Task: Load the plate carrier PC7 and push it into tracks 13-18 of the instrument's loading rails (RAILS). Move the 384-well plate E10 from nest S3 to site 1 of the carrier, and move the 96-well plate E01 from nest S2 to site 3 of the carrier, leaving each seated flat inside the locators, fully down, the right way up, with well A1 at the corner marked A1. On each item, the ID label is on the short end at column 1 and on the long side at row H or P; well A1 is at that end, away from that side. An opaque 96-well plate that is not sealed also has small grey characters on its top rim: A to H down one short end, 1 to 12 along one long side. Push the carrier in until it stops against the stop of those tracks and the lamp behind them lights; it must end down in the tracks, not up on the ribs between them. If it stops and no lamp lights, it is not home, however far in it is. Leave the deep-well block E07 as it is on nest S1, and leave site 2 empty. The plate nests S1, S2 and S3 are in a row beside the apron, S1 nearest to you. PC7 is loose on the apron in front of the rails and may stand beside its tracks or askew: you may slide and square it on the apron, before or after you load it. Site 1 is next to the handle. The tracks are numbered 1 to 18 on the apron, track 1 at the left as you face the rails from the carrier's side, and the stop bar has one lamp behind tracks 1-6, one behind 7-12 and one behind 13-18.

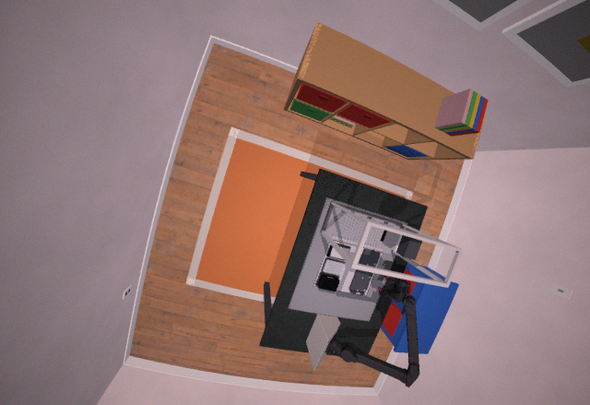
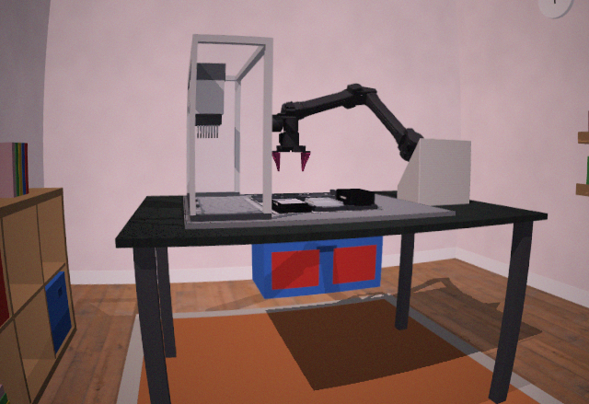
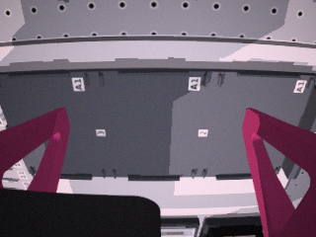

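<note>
One gripper is hanging fully open and holding nothing, high above the carrier PC7. Three plates are sitting in a row on the nests, the black one lying farthest right in the exterior view. Only the wrist view is showing the carrier's two bare sites and small white labels.

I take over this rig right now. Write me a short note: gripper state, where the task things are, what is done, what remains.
Gripper: open, empty, hanging above the carrier PC7.
Carrier: its visible sites carry no plate; whether it is in the tracks cannot be judged.
Plates: three items sit in the nest row beside the apron, the black deep-well block nearest the arm's base.
Done: no plate is loaded.
Left: both plate moves, then pushing the carrier home.
</note>
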Robot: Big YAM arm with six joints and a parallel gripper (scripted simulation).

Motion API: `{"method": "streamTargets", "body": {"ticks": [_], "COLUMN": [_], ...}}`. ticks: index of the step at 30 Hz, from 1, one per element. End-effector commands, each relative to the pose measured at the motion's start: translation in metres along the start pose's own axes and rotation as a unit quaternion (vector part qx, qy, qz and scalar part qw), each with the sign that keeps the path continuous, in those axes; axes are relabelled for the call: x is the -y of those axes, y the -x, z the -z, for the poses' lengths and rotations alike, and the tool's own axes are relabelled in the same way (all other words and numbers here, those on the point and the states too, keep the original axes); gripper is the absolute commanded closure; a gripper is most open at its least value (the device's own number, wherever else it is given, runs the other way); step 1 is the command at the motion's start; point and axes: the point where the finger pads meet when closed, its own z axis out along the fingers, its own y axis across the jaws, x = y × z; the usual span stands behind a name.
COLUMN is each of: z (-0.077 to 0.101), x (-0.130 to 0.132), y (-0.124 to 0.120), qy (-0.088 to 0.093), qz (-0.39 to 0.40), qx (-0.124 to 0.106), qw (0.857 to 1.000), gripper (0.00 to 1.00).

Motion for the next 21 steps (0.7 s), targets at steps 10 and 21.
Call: {"method": "streamTargets", "body": {"ticks": [10, 21], "z": [-0.035, -0.063], "x": [-0.003, -0.005], "y": [0.004, 0.005], "qy": [-0.001, 0.001], "qz": [0.001, -0.002], "qx": [0.001, 0.001], "qw": [1.000, 1.000], "gripper": [0.00, 0.00]}}
